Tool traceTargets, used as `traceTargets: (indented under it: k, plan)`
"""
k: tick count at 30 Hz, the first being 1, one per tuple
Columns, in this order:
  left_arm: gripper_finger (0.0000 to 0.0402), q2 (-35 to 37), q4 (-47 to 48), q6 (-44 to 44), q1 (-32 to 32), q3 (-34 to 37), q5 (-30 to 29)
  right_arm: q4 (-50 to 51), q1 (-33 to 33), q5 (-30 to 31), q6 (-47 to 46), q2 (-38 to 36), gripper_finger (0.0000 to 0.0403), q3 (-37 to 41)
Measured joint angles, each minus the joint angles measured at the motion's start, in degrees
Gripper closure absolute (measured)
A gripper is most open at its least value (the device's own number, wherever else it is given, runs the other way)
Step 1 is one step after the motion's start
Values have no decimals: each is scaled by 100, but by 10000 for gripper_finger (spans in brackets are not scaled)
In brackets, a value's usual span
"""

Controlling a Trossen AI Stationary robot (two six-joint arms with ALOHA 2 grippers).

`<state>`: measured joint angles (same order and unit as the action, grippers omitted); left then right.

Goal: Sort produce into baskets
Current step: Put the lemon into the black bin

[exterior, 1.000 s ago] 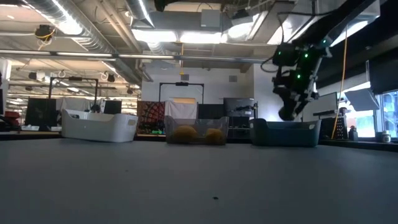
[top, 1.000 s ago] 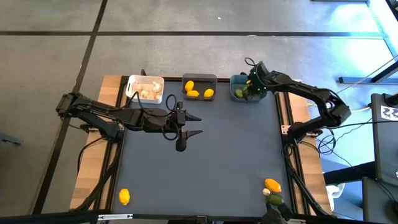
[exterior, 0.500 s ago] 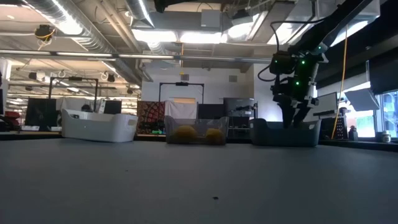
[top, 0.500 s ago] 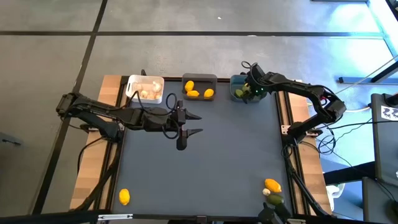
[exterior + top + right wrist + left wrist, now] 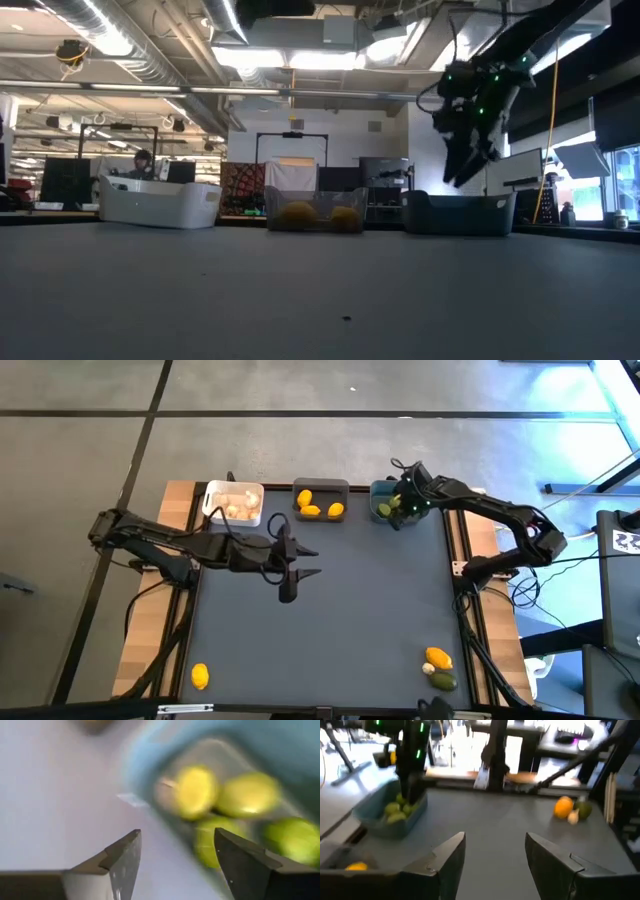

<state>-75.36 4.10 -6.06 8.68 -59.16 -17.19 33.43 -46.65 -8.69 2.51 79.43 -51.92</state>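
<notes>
Right claw (image 5: 397, 518) lifted off teal bin (image 5: 381, 489), fingers apart, empty; left claw (image 5: 304, 561) apart mid-table.

Workshop hall seen beyond a dark table

A grey floor (image 5: 300, 450) crossed by dark seams is seen from above; exposed ducts (image 5: 150, 50) and bright ceiling lights (image 5: 290, 55) are shown overhead, a white back wall (image 5: 330, 125) is lit, and a seated person (image 5: 143, 163) is glimpsed among monitors (image 5: 65, 180).
</notes>
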Motion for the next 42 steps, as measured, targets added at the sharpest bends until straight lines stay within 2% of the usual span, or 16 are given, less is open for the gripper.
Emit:
traceTargets:
  k: [4,8,11,14,20,26,32,36,42]
  plan:
    - [209,9,559,-296,250,0,10,140,495,-469,80,-279,159,0]
    - [213,10,1203,-809,577,0,165,343,1194,-492,64,-444,158,0]
    - [213,5,1659,-1536,866,0,374,455,1782,-493,-68,-439,158,0]
    - [213,-49,1768,-2076,1124,0,556,401,2353,-491,-187,-441,158,0]
    - [189,-204,1428,-2221,1155,0,959,346,3349,-84,-670,-439,157,0]
    - [137,-268,1326,-1530,911,0,1393,171,4095,378,-1163,-439,157,0]
    - [128,-266,1998,-1315,1156,0,1710,-37,4756,753,-1421,-439,157,0]
    - [134,-266,2920,-2292,1565,0,1877,-92,5105,1153,-1426,-439,157,0]
    - [135,-266,3748,-5092,2439,0,2389,-88,5244,1930,-1398,-439,157,0]
